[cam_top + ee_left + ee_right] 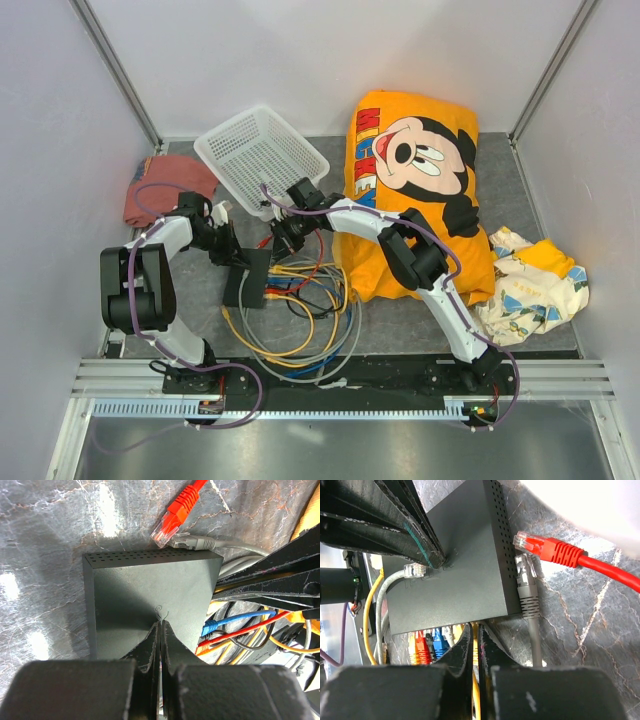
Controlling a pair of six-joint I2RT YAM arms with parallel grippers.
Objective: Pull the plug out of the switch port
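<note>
At the near edge of the right wrist view, the right gripper [474,632] is pinched together on the yellow plug [475,649], which sits in the port row. The switch [455,575] lies straight ahead with its ports facing this hand, so I judge the pull should run straight back toward the wrist. Farther on, the left gripper [436,557], fingers together, presses on the switch's top.

The switch [247,278], a flat matte-black box with a perforated far end, lies flat on the worktop [420,325], left of centre. A red plug [420,649], blue plug [438,642] and yellow plug [475,652] sit in its right-side sockets.
</note>
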